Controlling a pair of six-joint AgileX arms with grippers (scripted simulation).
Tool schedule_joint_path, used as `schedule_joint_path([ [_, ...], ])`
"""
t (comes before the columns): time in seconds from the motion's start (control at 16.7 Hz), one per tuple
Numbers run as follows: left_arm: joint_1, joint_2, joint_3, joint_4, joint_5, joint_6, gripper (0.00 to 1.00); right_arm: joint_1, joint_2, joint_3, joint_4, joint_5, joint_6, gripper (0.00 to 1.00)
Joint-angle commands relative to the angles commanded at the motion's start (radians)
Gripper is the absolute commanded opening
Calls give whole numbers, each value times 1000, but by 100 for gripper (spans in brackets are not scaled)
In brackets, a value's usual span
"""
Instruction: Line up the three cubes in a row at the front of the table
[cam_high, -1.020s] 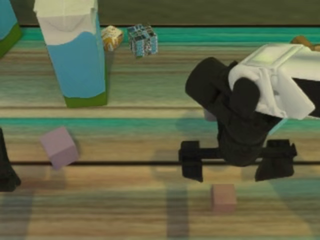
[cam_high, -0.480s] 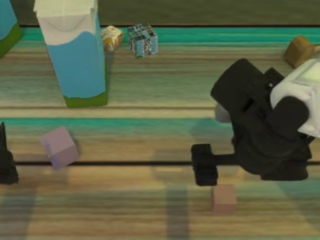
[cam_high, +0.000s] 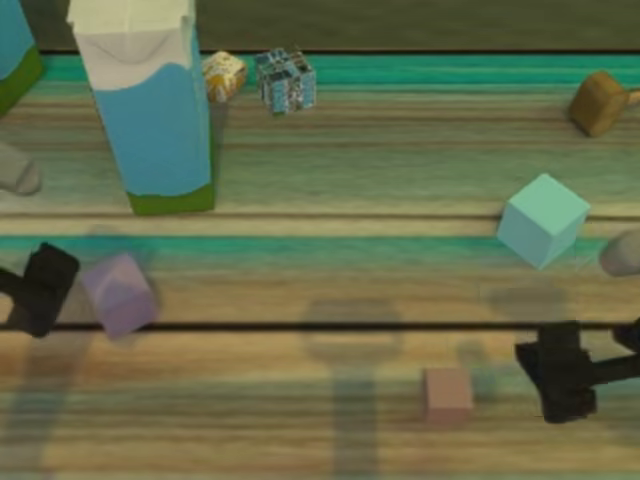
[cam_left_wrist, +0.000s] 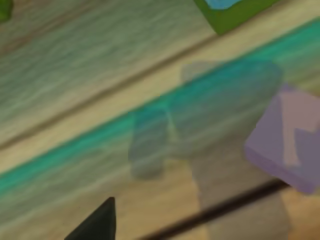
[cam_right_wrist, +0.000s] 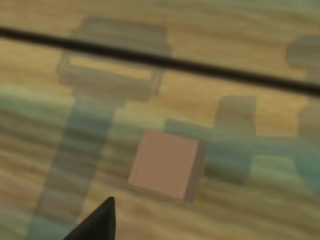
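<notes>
The cubes are not yet in a row: pink cube (cam_high: 447, 394) sits at the front, lilac cube (cam_high: 119, 293) (far left) and cyan cube (cam_high: 542, 219) lie farther back. Left claw (cam_high: 38, 288) is beside the lilac, right claw (cam_high: 567, 372) near the pink, both released.

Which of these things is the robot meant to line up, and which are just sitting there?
For the job:
- cyan cube, right side
- lilac cube, left side, with the left tool beside it
- pink-brown cube, near the front, right tool nearby

Just sitting there:
- tall blue and white carton
- patterned puzzle cube
- small orange-and-cream cube
- brown wooden piece
</notes>
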Motion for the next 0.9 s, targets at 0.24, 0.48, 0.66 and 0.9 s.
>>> schedule_joint_path([
  [0.24,-38,385,259,-208,-1,157,100,-174,-368,-280,192,-6,-154,100],
  [0.48,-70,682,481,-373,0,286,100,-363,-640,-459,362,-2,-279,100],
  [0.66,-87,847,605,-457,1,355,100,-486,-774,-527,465,2,-340,100],
  [0.9,-96,930,677,-501,3,394,100,-568,-864,-558,532,4,-372,100],
])
